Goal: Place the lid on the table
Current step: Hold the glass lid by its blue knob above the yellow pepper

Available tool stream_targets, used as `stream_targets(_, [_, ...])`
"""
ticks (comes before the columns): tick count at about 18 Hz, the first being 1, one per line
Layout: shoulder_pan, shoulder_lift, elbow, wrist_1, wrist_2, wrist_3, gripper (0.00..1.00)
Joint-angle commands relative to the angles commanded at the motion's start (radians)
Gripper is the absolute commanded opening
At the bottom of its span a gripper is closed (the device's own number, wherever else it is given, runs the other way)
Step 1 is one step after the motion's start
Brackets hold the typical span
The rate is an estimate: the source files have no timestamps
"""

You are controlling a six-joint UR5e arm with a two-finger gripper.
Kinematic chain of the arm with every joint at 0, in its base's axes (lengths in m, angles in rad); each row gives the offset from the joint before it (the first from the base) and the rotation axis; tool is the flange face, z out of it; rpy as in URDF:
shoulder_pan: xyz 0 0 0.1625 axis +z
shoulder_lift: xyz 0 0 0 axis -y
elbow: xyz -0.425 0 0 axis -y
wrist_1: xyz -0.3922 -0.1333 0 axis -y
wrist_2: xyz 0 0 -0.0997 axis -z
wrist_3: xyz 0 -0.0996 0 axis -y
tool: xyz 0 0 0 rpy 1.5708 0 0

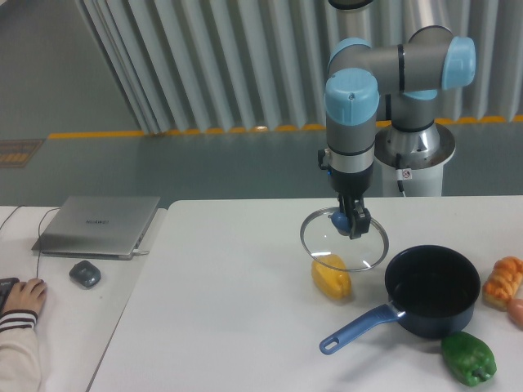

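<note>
Claw: two-finger gripper (350, 222) pointing straight down from the grey and light-blue arm, fingers clamped on the blue centre knob of the lid.
Lid: round clear glass pan lid with thin metal rim (344, 240), hanging from the claw, tilted a little toward the camera, apparently clear of the tabletop, though contact at its near edge cannot be ruled out.
Below the lid: yellow bell pepper (331, 277) showing partly through the glass, just under the near rim.
Right of the lid: dark saucepan with blue handle (431, 291), uncovered, close beside the lid's rim but apart from it.
Further out: green bell pepper (469, 358) in front of the pan, orange food item (502, 280) at the right edge.
Surface: large white flat tabletop (237, 310), with bare space left of the yellow pepper.
Side desk: silver laptop (98, 225), grey mouse (85, 273), a person's hand (24, 296) at the left edge.
Step in hand: judged as carry, lid lifted off the pan and not yet set down.
Next move calls for: shifting sideways off the yellow pepper, likely leftward, lowering until the rim sits flat, then releasing the knob.
</note>
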Motion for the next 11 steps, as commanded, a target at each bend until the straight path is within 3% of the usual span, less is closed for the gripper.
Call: stream_targets(11, [0.0,0.0,-0.005,0.002,-0.005,-0.032,0.44])
